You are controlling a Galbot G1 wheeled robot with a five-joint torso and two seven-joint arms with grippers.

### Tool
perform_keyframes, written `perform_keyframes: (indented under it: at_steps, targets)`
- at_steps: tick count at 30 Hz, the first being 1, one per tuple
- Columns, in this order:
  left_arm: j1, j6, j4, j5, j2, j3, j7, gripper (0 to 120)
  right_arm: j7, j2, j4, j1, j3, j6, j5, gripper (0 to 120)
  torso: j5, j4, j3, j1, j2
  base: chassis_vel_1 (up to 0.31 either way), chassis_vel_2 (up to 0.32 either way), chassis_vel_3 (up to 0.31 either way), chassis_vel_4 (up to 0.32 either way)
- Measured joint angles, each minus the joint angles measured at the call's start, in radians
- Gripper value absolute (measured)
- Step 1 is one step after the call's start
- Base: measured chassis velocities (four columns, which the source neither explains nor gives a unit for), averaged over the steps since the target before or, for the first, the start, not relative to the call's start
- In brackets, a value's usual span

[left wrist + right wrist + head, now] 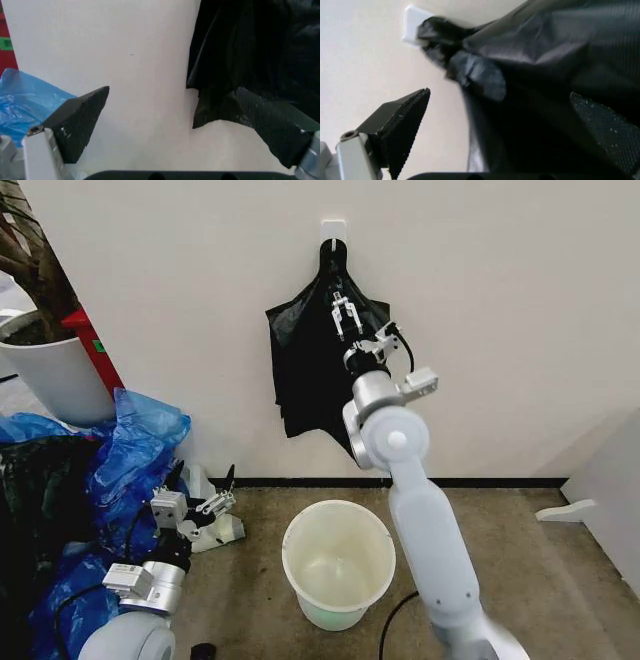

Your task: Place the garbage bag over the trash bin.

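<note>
The garbage bag (305, 365) hangs flat against the wall, gathered at its top onto a small white hook (334, 228), its black film spreading downward into pointed corners. It is directly above the trash bin (338, 563), well clear of it, with bare wall between the bag's lowest corner and the bin's rim. The bin stands upright on the brownish floor (500, 540) just in front of the wall, its mouth open and nothing draped over it.

The right gripper (344, 316) is raised high above the bin, up against the bag's upper part, a little below the hook. Its jaws stand open; in the right wrist view the two dark pads (405, 127) are spread wide, with the bag's bunched neck (470, 71) and the hook plate (416, 23) beyond them, and no film is pinched between them that I can see.

The left gripper (205, 492) is held well above the floor, to the left of the bin and higher than its rim. Its jaws are open too, gripping nothing. In the left wrist view its pads (82, 120) frame plain wall, with the bag's lower edge (235, 93) hanging well ahead of them.

Farther left of the bin, beyond the left gripper, lies a heap of bright blue plastic bags (135, 440), and past that a white plant pot (55, 375) stands by the wall.
</note>
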Motion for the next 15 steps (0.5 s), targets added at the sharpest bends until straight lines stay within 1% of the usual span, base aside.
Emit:
perform_keyframes:
  at_steps: [7,15]
  targets:
    - [-0.009,0.011,-0.004,-0.004,0.003,0.000,0.000,100,-0.017,0.002,-0.075,0.047,0.014,0.002,0.001,100,0.0000,0.0000,0.000,0.000,0.000,0.000,0.000,0.000,0.000]
    - [-0.010,0.012,0.001,-0.006,0.003,0.000,0.008,100,-0.021,0.002,-0.080,0.070,0.008,-0.004,0.015,100,0.0000,0.0000,0.000,0.000,0.000,0.000,0.000,0.000,0.000]
